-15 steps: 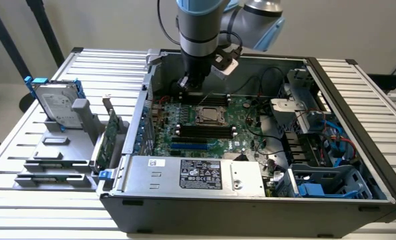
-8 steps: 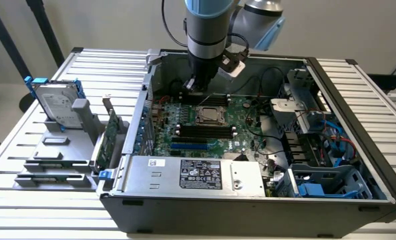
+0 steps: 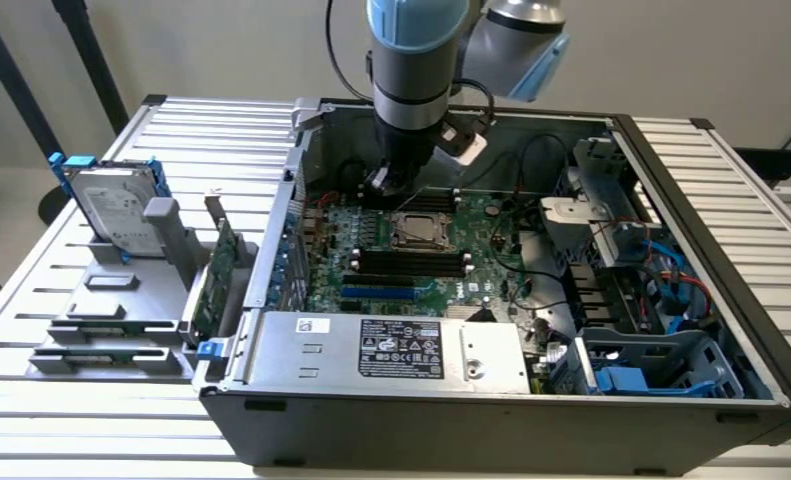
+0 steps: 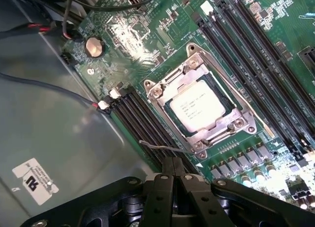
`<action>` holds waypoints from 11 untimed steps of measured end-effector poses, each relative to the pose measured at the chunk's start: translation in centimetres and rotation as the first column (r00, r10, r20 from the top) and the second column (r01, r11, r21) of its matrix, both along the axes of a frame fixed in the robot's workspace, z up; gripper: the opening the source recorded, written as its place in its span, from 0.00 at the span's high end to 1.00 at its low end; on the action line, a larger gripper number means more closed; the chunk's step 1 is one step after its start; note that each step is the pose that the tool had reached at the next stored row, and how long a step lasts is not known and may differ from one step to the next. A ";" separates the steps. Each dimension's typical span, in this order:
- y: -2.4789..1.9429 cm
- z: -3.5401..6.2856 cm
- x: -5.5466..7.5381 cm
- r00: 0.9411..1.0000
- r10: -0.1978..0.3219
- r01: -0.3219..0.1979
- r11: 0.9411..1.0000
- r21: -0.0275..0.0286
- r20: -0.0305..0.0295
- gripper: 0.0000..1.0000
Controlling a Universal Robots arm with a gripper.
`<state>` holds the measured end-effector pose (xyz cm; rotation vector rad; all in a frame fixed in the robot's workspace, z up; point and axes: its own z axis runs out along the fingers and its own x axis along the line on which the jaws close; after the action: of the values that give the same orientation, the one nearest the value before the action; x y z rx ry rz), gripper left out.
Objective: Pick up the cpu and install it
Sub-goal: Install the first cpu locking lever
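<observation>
In the exterior view, at its left, a silver hard drive with blue clips stands upright in a grey holder on the slatted surface, and a green card stands on its edge just beside the open computer case. Inside the case lies the green motherboard, and near its middle the cpu lies flat in its socket with the silver top facing up. It is square, so it has no long axis, and its edges run parallel with the edges of the board. The arm comes down from above, and the pincer hangs just above the board, near the cpu but not touching it. At the front wall the power supply carries a dark label, whose writing I cannot read. At the exterior view's right, blue cables lie near the drive cage. The wrist view brings closer the cpu inside the metal socket frame; several lines of faint grey print are on its top, but they are not readable. Black memory slots run beside the frame, a coin battery sits farther on the board, and a white sticker with a dark mark is on the grey case wall. The pincer has its two fingers pressed together with nothing between them.
</observation>
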<state>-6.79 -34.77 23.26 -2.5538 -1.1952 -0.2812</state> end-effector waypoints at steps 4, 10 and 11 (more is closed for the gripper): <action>0.07 -0.72 -0.7 1.000 0.000 0.000 1.000 -0.002 0.000 0.89; 0.45 -1.73 -1.4 1.000 0.000 0.000 1.000 -0.014 0.000 0.89; 0.57 -1.86 -1.4 1.000 0.000 0.000 1.000 -0.018 0.000 0.89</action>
<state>-8.22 -34.20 21.40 -2.5690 -1.2031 -0.2717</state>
